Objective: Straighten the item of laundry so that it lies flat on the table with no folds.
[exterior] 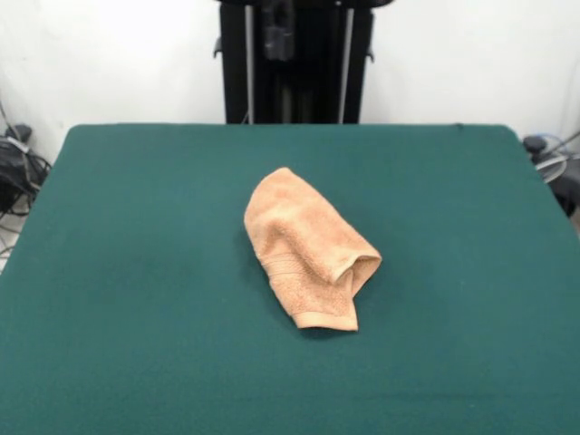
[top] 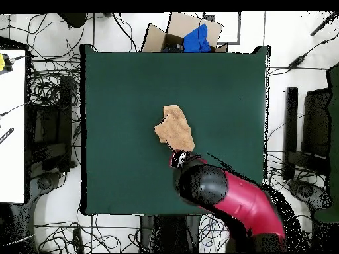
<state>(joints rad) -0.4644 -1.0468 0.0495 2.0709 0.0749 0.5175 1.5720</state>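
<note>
The peach-orange towel lies bunched and folded over itself near the middle of the dark green table. A woven band and hem show at its near end, where a fold stands open like a pocket. In the overhead view the towel is a small crumpled shape on the table. The red and black arm reaches in from the bottom edge, and its gripper end hangs just beside the towel's robot-side edge. The front view shows the gripper at the top, in front of the black pedestal.
The robot's black pedestal stands behind the table's far edge. A cardboard box with blue cloth sits off the table's far side. Cables cover the floor around the table, and a white bench stands at the left.
</note>
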